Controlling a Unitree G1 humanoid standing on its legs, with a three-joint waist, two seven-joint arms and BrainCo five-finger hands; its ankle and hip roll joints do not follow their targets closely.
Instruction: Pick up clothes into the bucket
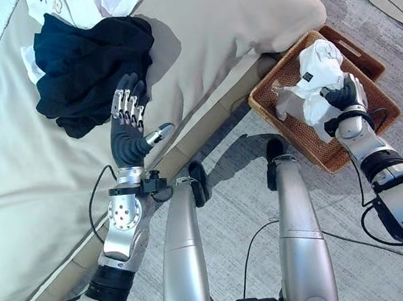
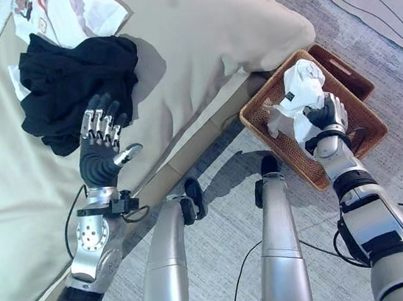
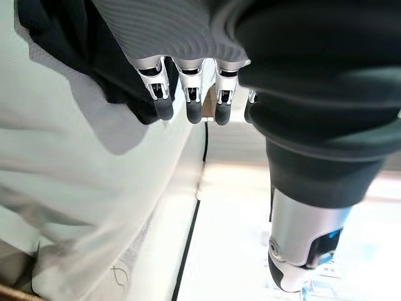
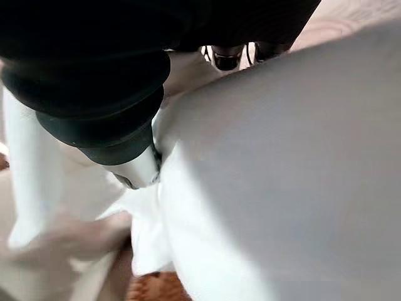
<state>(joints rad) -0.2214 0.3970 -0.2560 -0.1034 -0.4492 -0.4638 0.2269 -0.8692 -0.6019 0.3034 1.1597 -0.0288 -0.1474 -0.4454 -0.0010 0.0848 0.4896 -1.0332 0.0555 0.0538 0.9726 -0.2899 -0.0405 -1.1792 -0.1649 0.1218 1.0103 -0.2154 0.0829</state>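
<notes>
white garment (image 1: 318, 68) in right robot hand (image 1: 344, 94), over basket (image 1: 368, 62)

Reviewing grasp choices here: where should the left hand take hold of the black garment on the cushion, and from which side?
Judging by its pose, the near edge of the black garment, where the cloth is bunched into thick folds, looks best. The left hand hovers open by that edge, so coming down from above and closing on a raised fold should gather enough cloth off the beige cushion.
</notes>
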